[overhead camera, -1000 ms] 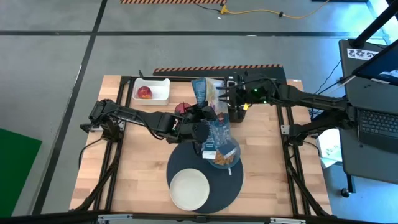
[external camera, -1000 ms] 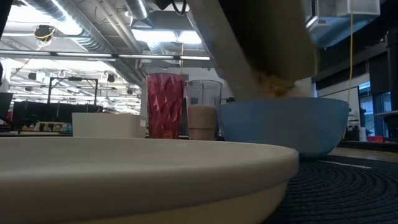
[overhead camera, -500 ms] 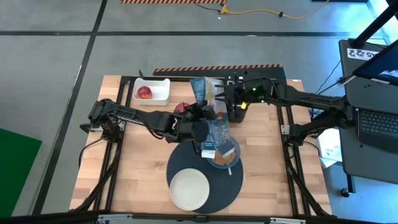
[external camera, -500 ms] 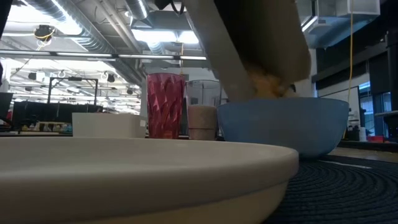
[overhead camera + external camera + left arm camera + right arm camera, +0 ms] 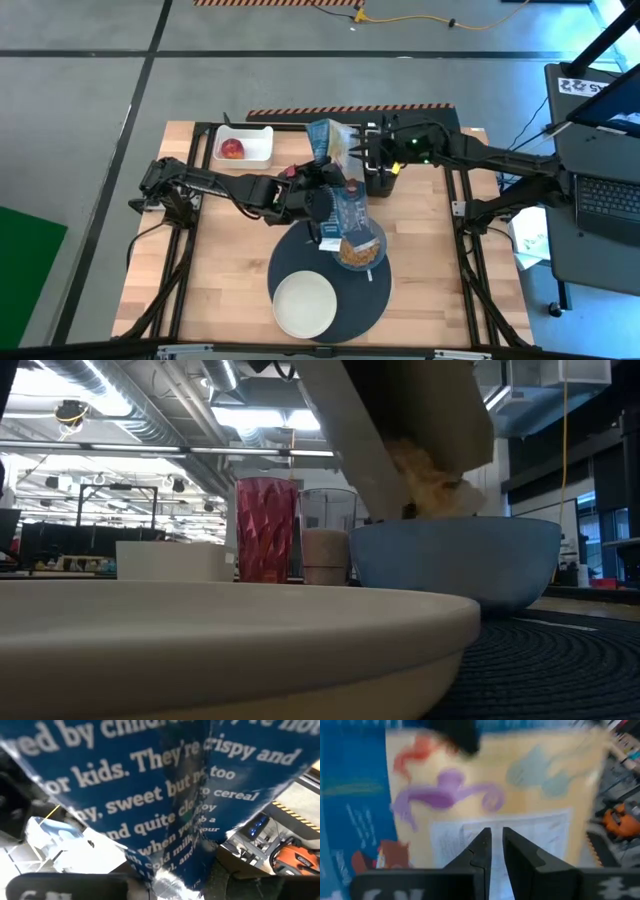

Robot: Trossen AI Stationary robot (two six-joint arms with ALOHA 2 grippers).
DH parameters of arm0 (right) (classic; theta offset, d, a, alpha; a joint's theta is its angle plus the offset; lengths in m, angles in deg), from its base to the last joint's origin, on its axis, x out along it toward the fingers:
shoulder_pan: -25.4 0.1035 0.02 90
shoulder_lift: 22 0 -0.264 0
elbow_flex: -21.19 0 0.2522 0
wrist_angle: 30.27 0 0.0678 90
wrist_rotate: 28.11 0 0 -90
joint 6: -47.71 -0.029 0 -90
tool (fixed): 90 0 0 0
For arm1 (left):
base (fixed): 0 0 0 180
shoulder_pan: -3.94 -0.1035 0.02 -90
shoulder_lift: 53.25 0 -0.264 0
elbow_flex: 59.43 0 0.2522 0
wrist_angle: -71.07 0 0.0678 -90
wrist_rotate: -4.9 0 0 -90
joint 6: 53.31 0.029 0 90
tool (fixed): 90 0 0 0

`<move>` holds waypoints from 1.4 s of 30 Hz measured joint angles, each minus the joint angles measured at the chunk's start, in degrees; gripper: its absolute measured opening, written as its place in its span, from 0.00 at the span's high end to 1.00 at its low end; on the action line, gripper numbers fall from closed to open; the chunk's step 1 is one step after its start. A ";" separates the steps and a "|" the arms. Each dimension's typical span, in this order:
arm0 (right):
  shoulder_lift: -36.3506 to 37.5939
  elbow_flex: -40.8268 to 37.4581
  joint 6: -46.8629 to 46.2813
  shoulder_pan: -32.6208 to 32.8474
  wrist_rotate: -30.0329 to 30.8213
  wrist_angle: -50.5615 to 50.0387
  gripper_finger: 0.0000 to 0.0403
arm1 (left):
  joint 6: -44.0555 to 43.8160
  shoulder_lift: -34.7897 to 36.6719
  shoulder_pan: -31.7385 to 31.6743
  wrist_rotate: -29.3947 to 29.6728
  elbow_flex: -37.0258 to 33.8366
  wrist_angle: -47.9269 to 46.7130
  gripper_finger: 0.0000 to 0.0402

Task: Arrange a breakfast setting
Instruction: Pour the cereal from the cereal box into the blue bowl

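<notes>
Blue printed cereal box (image 5: 335, 185): tilted, open end down over the light-blue bowl (image 5: 360, 248). Since a second ago the box has swung a little; in the low view its mouth now sits higher above the bowl rim, and the flakes show more clearly inside it.

Left gripper (image 5: 322, 200): at the table's middle, fingers clamped on the lower part of the box; its wrist view is filled by the box's blue printed face (image 5: 165, 795).

Right gripper (image 5: 362, 152): at the box's upper end near the table's far edge. Its fingers (image 5: 481, 851) stand nearly together against the yellow box panel (image 5: 485, 785); whether they pinch it, I cannot tell.

Cereal flakes (image 5: 354, 255): a brown heap in the bowl, much as before.

Large round dark blue-grey placemat (image 5: 372, 300): near edge of the wooden table (image 5: 230, 270); the bowl sits on its far right part, the smaller round white plate (image 5: 304, 304) on its near left.

Red apple (image 5: 232, 149): in a white rectangular tray (image 5: 257, 146) at the far left, unmoved.

Red faceted tumbler (image 5: 265, 530): stands beyond the plate, beside a clear glass (image 5: 325, 536).
</notes>
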 joint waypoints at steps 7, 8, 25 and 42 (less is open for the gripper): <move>-1.43 0.33 0.85 0.02 -0.64 -2.00 0.88 | 1.77 0.02 -0.54 -1.08 0.00 0.58 0.76; -1.60 0.30 0.86 0.02 -0.89 -1.97 0.88 | 1.94 0.02 -0.66 -1.09 0.00 0.58 0.76; -0.55 0.34 1.00 0.02 0.44 -3.17 0.88 | 2.55 0.02 -1.44 -0.97 0.00 1.23 0.76; -1.52 0.39 3.23 0.00 2.44 -4.46 0.88 | 2.85 0.02 -1.44 -1.09 -0.04 3.54 0.76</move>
